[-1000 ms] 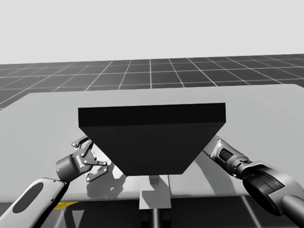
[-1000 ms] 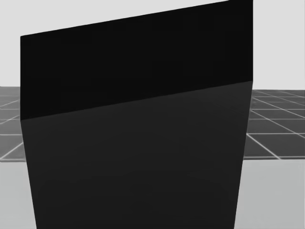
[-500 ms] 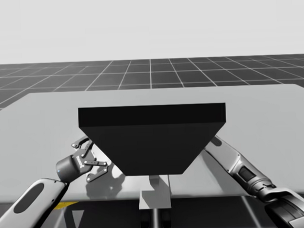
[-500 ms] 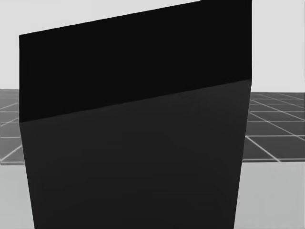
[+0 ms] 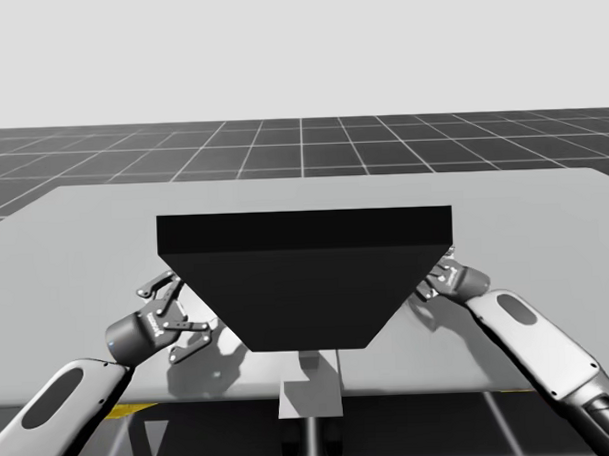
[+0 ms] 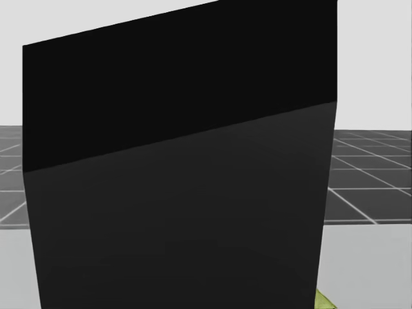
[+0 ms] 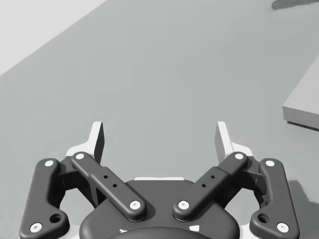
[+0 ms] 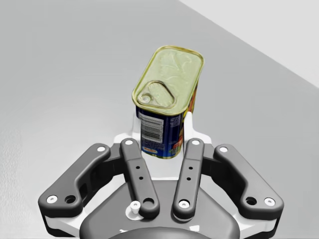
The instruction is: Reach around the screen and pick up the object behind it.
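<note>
A tall black screen [image 5: 307, 288] stands mid-table and takes up most of the head view [image 6: 180, 180]. A rectangular can [image 8: 167, 99] with a gold pull-tab lid and blue sides is held upright between my right gripper's [image 8: 163, 128] fingers, which press it from both sides. In the high view my right gripper [image 5: 441, 276] sits at the screen's right edge, its load hidden there. A yellow-green sliver of the can [image 6: 324, 300] peeks out beside the screen's lower right corner. My left gripper [image 5: 190, 312] hovers left of the screen, open and empty [image 7: 159, 137].
The grey table [image 5: 544, 220] stretches wide on both sides of the screen. A small grey block [image 5: 310, 383] stands at the table's front edge below the screen; its corner [image 7: 304, 104] lies ahead of my left gripper to the right.
My right arm has drawn back, bringing its gripper out to the screen's right edge. The left gripper drifted slightly left. My head has turned a little.
</note>
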Controlling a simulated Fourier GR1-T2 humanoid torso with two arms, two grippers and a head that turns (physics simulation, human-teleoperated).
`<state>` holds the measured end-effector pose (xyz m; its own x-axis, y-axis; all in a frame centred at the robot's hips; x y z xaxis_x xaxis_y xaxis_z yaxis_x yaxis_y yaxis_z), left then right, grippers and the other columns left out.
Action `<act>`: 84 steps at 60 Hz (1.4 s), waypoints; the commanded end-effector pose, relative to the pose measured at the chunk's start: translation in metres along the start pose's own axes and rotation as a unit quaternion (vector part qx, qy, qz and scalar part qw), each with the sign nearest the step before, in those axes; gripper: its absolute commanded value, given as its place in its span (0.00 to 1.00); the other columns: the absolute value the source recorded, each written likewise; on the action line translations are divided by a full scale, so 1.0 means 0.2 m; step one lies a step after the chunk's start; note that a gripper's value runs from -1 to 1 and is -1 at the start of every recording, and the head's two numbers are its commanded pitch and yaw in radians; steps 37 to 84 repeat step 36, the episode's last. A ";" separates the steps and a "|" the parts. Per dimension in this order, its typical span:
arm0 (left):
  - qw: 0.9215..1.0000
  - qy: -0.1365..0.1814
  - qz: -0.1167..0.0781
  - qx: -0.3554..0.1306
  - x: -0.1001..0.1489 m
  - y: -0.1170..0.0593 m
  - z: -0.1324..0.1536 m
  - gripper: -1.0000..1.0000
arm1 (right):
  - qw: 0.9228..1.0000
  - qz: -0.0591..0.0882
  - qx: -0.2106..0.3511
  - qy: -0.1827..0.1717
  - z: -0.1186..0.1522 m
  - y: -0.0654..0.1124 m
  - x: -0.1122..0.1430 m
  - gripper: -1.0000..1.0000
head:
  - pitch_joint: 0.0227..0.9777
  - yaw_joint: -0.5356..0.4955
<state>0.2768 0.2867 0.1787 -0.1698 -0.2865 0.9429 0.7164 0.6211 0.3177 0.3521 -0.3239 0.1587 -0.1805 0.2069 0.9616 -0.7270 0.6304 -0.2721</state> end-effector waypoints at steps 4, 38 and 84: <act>1.000 -0.002 0.001 0.006 0.00 0.01 0.01 0.00 | 0.992 0.035 -0.083 -0.090 0.11 -0.20 0.17 1.00 | 0.22 0.46; 1.000 -0.009 -0.001 0.017 0.01 0.03 0.01 0.00 | 0.958 0.129 -0.160 -0.202 0.28 -0.39 0.81 1.00 | 0.22 0.47; 1.000 -0.009 -0.001 0.017 0.01 0.03 0.01 0.00 | 0.958 0.129 -0.160 -0.202 0.28 -0.39 0.81 1.00 | 0.22 0.47</act>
